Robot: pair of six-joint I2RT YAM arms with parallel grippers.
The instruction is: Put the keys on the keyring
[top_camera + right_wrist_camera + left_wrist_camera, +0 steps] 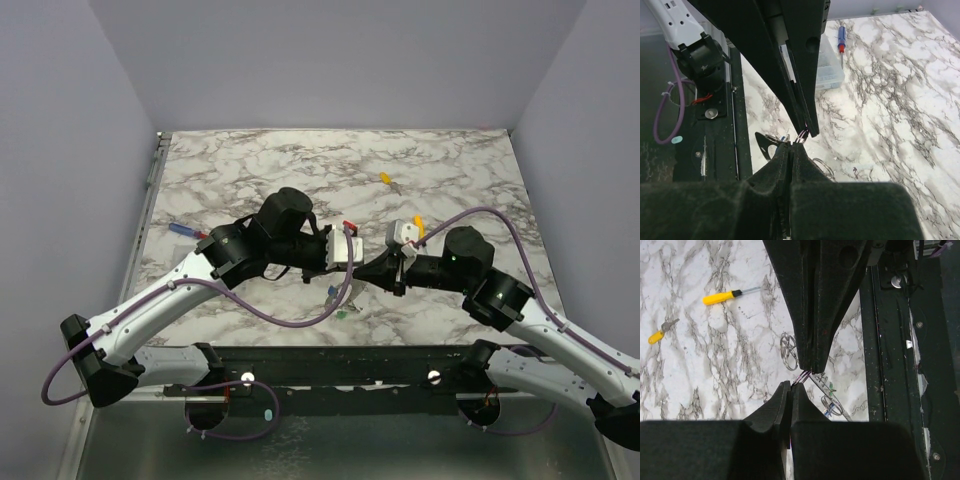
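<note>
My left gripper (353,262) and my right gripper (374,270) meet tip to tip above the near middle of the table. Both are shut on the thin silver wire of the keyring (803,376), which spans the small gap between them; it also shows in the right wrist view (803,135). In the left wrist view my gripper (790,385) is closed below the right one's tips. Keys hang under the ring (340,301): a green one (829,388), a blue one (828,413) and a black head (765,145). Most of the ring is hidden by the fingers.
A small split ring (789,351) hangs under the grippers. A yellow-handled screwdriver (722,296) and a small yellow-handled tool (657,335) lie farther out. A blue-and-red stick (841,42) rests by a clear packet (826,67). The black table rail (890,365) runs along the near edge.
</note>
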